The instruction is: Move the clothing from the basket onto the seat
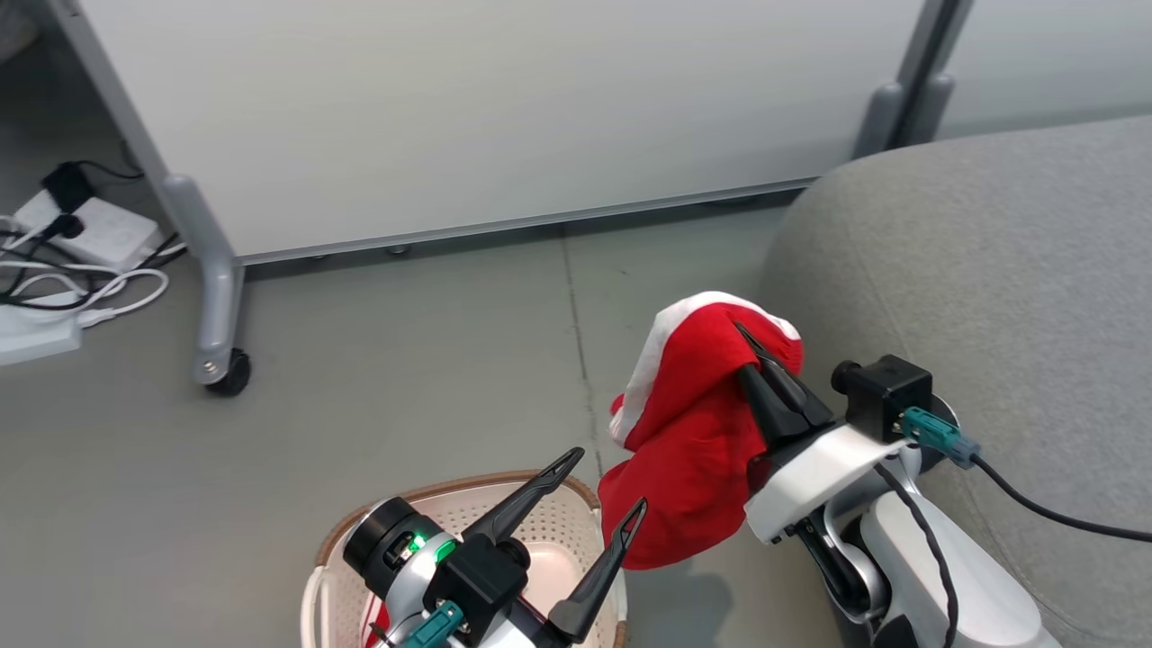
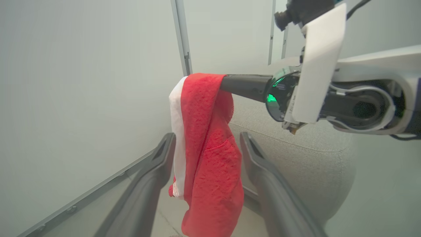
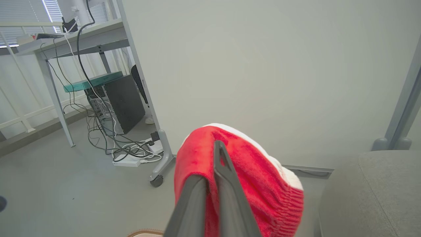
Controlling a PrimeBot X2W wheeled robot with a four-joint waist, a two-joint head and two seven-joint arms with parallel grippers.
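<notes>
The right hand (image 1: 747, 337) is pinched shut on the clothing (image 1: 684, 432), dangling it clear of the basket (image 1: 558, 531) beside the seat (image 1: 990, 270), likely to swing it over; the left hand (image 1: 608, 479) gapes wide, empty, above the basket.

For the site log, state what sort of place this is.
Likely an office or lab, not a home: a pale partition panel on castered legs, a desk with a black computer tower and tangled cables by it, and a grey sofa on a bare grey floor.
</notes>
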